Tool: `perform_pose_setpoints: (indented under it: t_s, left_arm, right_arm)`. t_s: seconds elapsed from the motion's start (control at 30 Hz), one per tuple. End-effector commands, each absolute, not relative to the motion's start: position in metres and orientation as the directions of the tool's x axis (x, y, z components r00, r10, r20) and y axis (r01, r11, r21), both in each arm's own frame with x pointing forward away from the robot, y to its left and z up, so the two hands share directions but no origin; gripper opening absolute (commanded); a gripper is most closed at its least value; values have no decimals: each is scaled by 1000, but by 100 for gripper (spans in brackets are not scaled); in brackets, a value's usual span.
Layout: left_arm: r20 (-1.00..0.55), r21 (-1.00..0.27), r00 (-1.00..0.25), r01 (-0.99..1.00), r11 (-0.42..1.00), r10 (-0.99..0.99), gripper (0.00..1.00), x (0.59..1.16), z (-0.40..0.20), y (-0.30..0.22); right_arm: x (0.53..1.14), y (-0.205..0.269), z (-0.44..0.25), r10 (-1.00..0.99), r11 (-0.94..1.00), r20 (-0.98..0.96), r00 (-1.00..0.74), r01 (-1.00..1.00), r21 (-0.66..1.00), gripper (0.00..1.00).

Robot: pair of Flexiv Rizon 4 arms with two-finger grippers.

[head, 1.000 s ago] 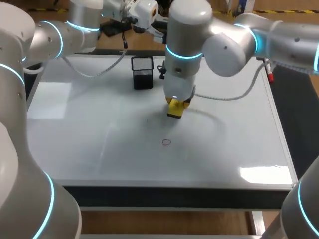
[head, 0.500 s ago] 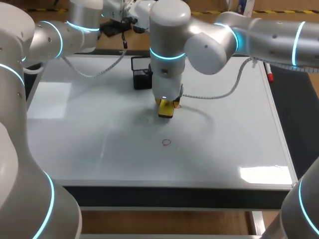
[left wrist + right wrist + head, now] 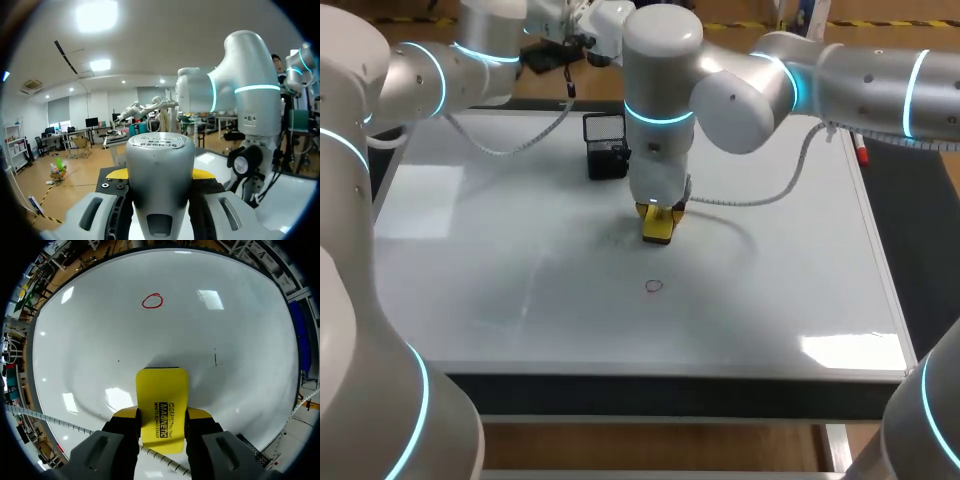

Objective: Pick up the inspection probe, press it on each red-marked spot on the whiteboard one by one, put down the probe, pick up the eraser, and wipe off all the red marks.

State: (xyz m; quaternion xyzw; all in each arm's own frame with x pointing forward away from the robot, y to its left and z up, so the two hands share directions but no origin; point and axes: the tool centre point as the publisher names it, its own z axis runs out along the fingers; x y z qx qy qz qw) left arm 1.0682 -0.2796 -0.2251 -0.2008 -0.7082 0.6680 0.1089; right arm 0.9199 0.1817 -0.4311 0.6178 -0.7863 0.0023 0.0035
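My right gripper hangs over the middle of the whiteboard, shut on a yellow eraser whose pad faces the board. In the right wrist view the eraser sits between the yellow fingertips of the right gripper. One red circle lies ahead of it, and in the head view this red circle is nearer the front edge than the eraser. My left gripper is raised behind the board, shut on the grey inspection probe.
A black holder stands at the back of the board, just left of my right arm. A red marker lies at the board's right edge. My right arm's cable loops over the board. A faint smear shows left of the eraser.
My right arm has carried the eraser to the left over the board, then a touch back and nearer the front. The left arm with the probe has not moved.
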Motion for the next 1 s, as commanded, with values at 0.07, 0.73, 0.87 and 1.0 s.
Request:
perform_pose_setpoints:
  t_s: [0.07, 0.73, 0.87, 1.0]
  left_arm:
    - [-88, -991, -750, 133, 20, 655, 0, 1076, -228, -281]
    - [-88, -991, -750, 133, 20, 655, 0, 1076, -228, -281]
    - [-88, -991, -750, 133, 20, 655, 0, 1076, -228, -281]
    - [-88, -991, -750, 133, 20, 655, 0, 1076, -228, -281]
  right_arm:
    - [921, 167, -433, -966, 257, 13, -257, -967, 5, 0]
    - [916, 115, -429, -928, 371, 28, -371, -929, 1, 0]
    - [917, 112, -420, -927, 375, 17, -375, -927, -12, 0]
    - [921, 104, -408, -919, 394, 5, -395, -918, -41, 0]
